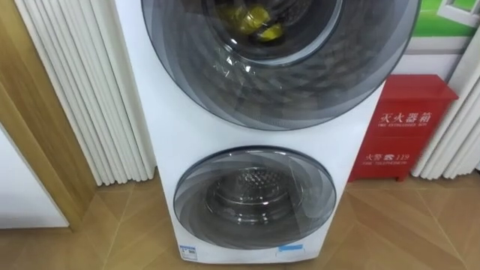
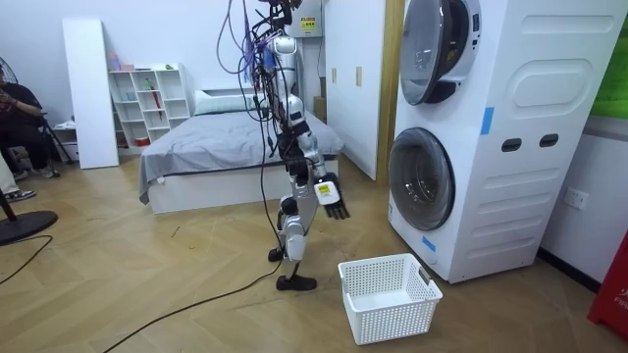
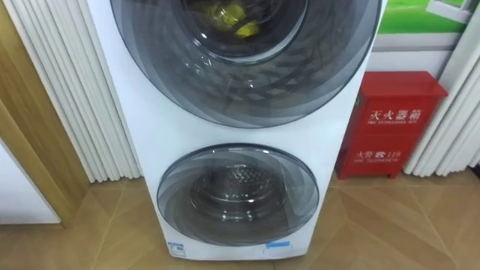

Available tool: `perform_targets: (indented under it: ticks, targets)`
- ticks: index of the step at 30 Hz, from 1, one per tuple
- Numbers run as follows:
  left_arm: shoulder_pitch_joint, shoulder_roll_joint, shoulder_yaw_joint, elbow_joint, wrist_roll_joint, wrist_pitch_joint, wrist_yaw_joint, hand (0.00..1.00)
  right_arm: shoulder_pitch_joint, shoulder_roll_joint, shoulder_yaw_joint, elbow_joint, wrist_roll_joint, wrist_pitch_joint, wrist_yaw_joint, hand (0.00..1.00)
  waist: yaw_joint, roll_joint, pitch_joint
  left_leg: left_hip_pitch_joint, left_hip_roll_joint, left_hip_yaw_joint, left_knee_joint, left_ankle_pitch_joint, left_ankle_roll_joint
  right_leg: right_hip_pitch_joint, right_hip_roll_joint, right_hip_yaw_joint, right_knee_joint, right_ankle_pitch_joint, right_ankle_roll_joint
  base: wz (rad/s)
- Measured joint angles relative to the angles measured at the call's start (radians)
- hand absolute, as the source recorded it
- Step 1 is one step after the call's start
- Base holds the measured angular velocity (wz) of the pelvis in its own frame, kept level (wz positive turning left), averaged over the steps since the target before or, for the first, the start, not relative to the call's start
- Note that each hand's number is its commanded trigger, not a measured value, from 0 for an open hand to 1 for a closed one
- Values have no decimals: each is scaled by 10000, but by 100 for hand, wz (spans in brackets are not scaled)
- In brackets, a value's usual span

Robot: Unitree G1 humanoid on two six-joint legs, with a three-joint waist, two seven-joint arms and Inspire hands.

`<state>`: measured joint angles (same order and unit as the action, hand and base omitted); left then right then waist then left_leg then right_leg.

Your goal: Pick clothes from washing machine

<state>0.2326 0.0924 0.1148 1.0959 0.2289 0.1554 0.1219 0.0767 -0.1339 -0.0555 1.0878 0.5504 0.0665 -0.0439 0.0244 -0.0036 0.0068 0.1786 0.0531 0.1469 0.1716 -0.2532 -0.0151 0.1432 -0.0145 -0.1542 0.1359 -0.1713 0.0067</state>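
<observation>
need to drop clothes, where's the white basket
In the room view, the white basket sits on the floor before the washing machine, lower right of centre.

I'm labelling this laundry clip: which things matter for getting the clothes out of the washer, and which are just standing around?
For the job: washing machine; yellow-green clothes inside it, up top; white basket.
Just around: red cabinet; bed; white shelf.

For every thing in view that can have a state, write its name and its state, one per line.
upper washer door: closed, yellow-green item behind the glass
lower washer door: closed
laundry basket: upright, empty
red cabinet: closed
right hand: open, holding nothing
</observation>
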Motion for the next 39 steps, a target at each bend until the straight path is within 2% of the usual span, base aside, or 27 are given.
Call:
perform_targets:
  ticks: [2, 6, 10, 12, 15, 22, 25, 29, 31, 34, 39]
  targets:
    - [14, 37, 97, 1, -6, -51, -65, 0, -292, -33, -539, -600, 3, -12, -247, 0, -44, -51, 0, 8, 0, 48, 0, 0, 0, -3, -2, 21, 1, 0, 1, -6]
    - [45, 202, 383, 2, 3, -130, -261, 0, -688, -90, -1268, -3139, -106, -22, -812, 0, -217, -177, -1, -6, -13, 42, 8, 1, 1, -67, -19, 38, 26, -2, 4, 0]
    - [205, 419, 390, -310, 4, -169, -251, 0, -833, -382, -1321, -5246, -50, -107, -1292, 0, -198, -271, -18, -33, -13, 11, 3, 2, 0, -107, -8, 42, 41, -4, 7, 0]
    - [213, 547, 401, -376, 13, -167, -213, 0, -1017, -473, -1312, -6269, -125, -120, -1554, 0, -159, -389, -22, -141, 17, 6, -8, 2, 0, -231, 13, 17, 138, -2, 5, -7]
    - [262, 561, 401, -466, 197, -160, -248, 0, -1211, -636, -1258, -7399, -504, -120, -1748, 0, -129, -455, -35, -211, 23, 6, -17, 1, 0, -380, 23, 75, 235, 0, 2, -7]
    - [273, 576, 399, -607, 203, -153, -268, 0, -1812, -679, -1221, -8751, -524, -111, -1851, 0, -150, -393, -52, -196, 18, 2, -37, 2, 0, -411, 22, 146, 223, 0, 1, -4]
    - [360, 596, 399, -652, 239, -153, -270, 0, -2145, -852, -1220, -9123, -423, -111, -1848, 0, -122, -378, -68, -211, 23, -24, -46, 3, -1, -401, 31, 135, 218, 1, 1, 4]
    - [476, 600, 418, -657, 488, -73, -326, 0, -2814, -1178, -1225, -9551, -354, -74, -1965, 0, -132, -453, -95, -209, 25, -159, -54, 3, 0, -362, 34, 60, 225, 1, 1, 7]
    - [473, 627, 401, -657, 488, -62, -384, 0, -3215, -1302, -1225, -9558, -357, -78, -1972, 0, -126, -523, -61, -173, 24, -201, -54, 3, 0, -231, 32, 20, 178, 0, 1, 9]
    - [436, 629, 385, -669, 502, -35, -386, 0, -3439, -1308, -1221, -9561, -455, -78, -1952, 0, 54, -580, -90, -191, 24, -209, -47, 3, 0, -234, 29, -17, 172, 0, 1, 3]
    - [353, 669, 384, -681, 602, -12, -388, 0, -3853, -1379, -1110, -9562, -531, -70, -1930, 0, 120, -568, -84, -300, 12, -236, -35, 4, 0, -307, 10, -118, 178, 0, 1, 4]
